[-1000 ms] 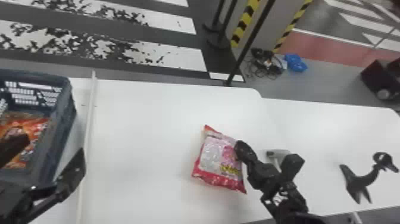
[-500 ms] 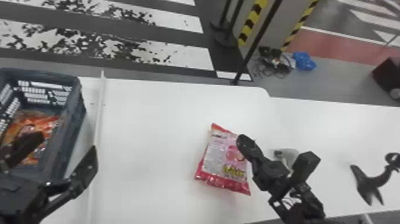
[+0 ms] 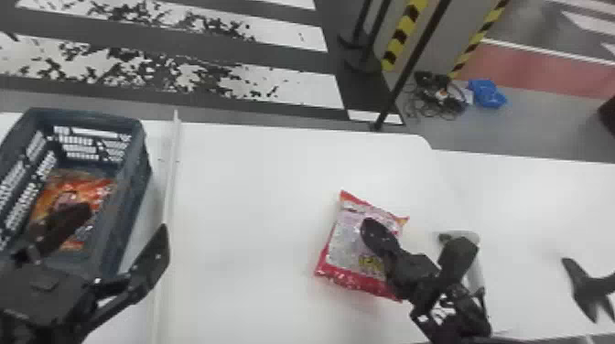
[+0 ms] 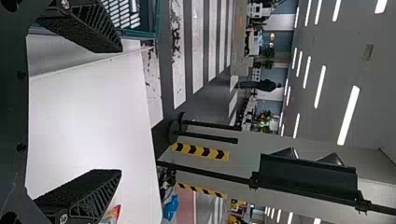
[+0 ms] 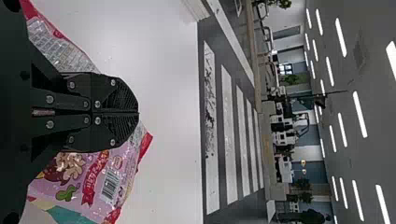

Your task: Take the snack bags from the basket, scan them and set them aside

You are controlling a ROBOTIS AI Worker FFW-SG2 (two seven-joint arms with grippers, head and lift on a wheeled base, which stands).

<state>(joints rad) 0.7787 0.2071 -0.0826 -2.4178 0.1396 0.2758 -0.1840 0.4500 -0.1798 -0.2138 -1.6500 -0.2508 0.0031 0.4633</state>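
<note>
White table (image 3: 256,206) lies under both grippers. My right gripper (image 5: 138,113) has its two fingers pressed together above the pink bag (image 3: 343,242), with nothing that I can see between them; if I lower it so, it may crush the bag or push it away. My left gripper (image 3: 126,218) is wide at the basket (image 3: 137,196); one finger could knock the rim when reaching for the orange bag (image 3: 94,188) inside.

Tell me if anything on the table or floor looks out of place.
The tangled cables look out of place, heaped loose on the floor beyond the table beside a blue bundle. Nothing looks spilled.
</note>
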